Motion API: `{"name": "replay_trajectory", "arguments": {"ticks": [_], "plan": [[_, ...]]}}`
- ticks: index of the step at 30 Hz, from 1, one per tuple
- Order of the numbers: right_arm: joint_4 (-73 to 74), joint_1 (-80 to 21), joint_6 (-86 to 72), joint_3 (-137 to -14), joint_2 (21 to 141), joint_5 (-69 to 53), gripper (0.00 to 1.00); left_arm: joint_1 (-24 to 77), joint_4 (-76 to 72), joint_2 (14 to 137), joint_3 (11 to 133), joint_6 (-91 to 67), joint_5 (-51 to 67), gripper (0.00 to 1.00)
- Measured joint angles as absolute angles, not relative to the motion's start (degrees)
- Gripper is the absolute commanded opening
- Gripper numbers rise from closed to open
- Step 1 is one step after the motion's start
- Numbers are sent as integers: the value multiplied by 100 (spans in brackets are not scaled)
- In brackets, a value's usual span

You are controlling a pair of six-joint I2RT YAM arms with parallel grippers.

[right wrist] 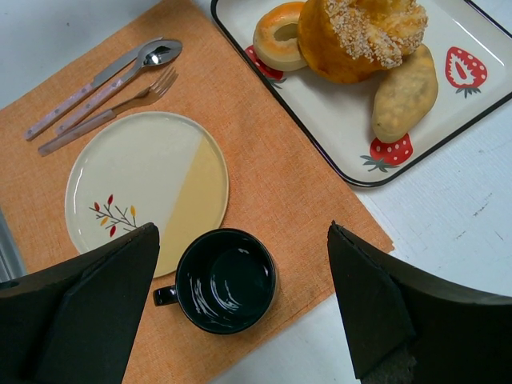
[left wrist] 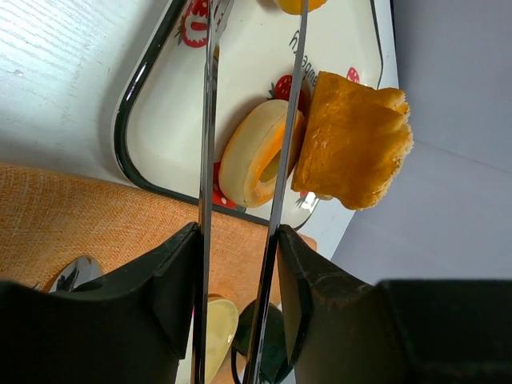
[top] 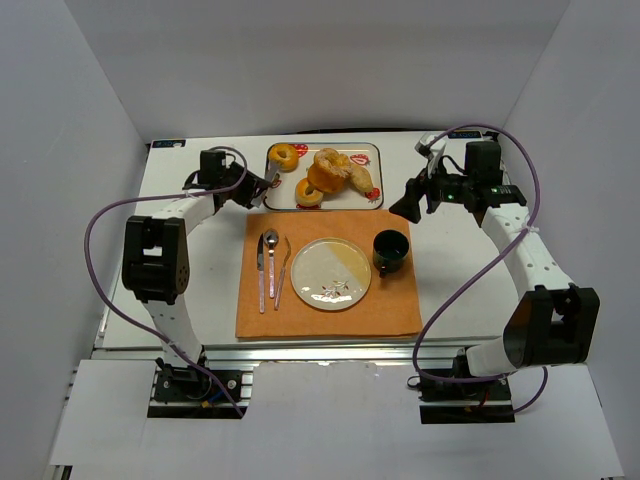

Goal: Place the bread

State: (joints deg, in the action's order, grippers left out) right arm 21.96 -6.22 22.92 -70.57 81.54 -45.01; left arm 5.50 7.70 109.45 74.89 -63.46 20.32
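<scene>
The bread [top: 284,157], a golden-yellow ring, lies at the back left of the strawberry tray [top: 372,204]; only its edge shows at the top of the left wrist view [left wrist: 293,5]. My left gripper [top: 256,187] is at the tray's left side, shut on metal tongs [left wrist: 206,120] whose two blades reach over the tray. In the left wrist view [left wrist: 236,240] the blades frame the paler-topped orange ring [left wrist: 254,164], and contact cannot be told. My right gripper [top: 408,206] is open and empty, hovering above the dark cup [right wrist: 226,280].
Lumpy pastries [top: 332,170] fill the tray's middle and right. An orange placemat [top: 330,312] holds a knife, spoon and fork [top: 270,265], a cream plate [top: 330,273] and the dark cup [top: 390,251]. White walls enclose the table.
</scene>
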Motion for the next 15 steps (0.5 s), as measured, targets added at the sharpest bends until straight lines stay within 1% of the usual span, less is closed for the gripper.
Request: {"name": "replay_trajectory", "arguments": {"ticks": [6, 15], "plan": [[2196, -600, 2292, -7039, 8152, -4510, 89, 550, 674, 10951, 7520, -6445, 2034, 50], [2196, -600, 2292, -7039, 8152, -4532, 89, 550, 530, 10951, 7520, -6560, 2036, 51]]}}
